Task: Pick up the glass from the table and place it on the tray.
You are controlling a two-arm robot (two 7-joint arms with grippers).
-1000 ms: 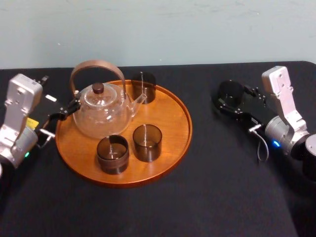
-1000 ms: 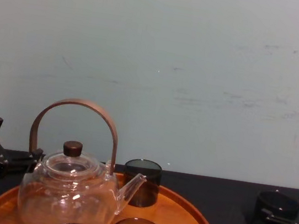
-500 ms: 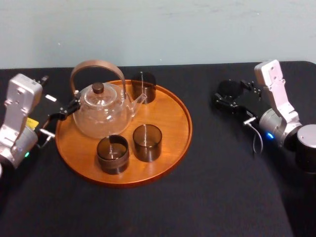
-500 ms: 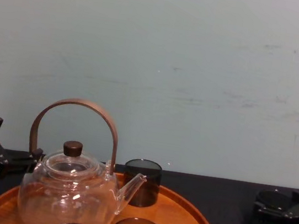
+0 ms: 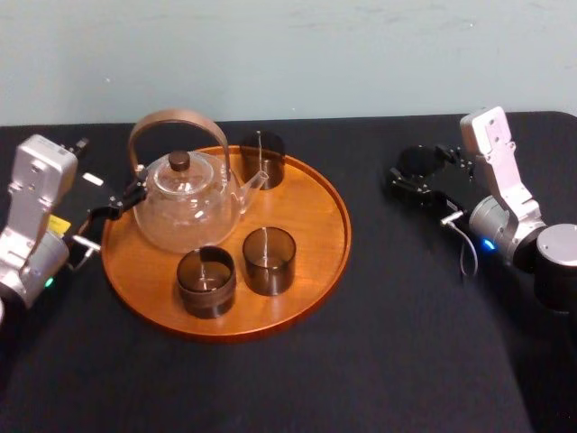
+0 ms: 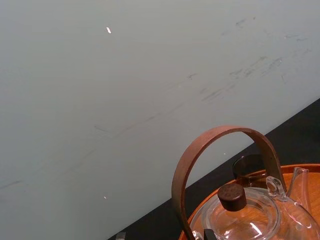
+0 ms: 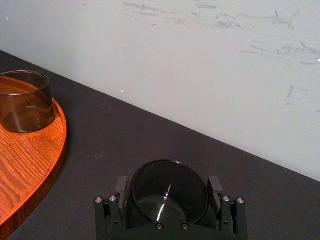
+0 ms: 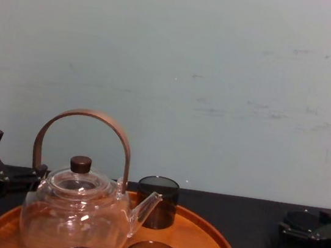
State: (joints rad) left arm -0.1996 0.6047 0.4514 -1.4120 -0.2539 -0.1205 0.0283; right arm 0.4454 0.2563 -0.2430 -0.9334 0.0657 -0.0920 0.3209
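Four short, round, smoky-brown glasses are showing in the head view. Three are standing upright on the tray (image 5: 315, 271): a far glass (image 5: 262, 159) by the spout, a middle glass (image 5: 269, 260) and a near glass (image 5: 206, 281). The fourth glass (image 5: 416, 159) is sitting well to the right of the tray, over the black table (image 5: 388, 343), inside the right gripper (image 5: 417, 171). One clear glass teapot (image 5: 185, 212) with a bent wooden handle (image 5: 171, 119) and a dark round knob (image 5: 179, 161) is occupying the tray's left half. The left gripper (image 5: 110, 207) is idling just beside the tray's left rim. The right wrist view is looking down into the fourth glass (image 7: 169, 192) and revealing what the head view is not: two flat black fingers (image 7: 121, 189) are standing open on opposite sides of its wall, so the claw is not grasping it. That view is also catching the tray's grained orange wood and low raised rim. The chest view is giving the side profile, where the fourth glass is reading as a dark shape right of the tray; whether its base is touching the table I cannot tell. The left wrist view is bringing the handle's arch close against the pale wall (image 6: 125, 75).
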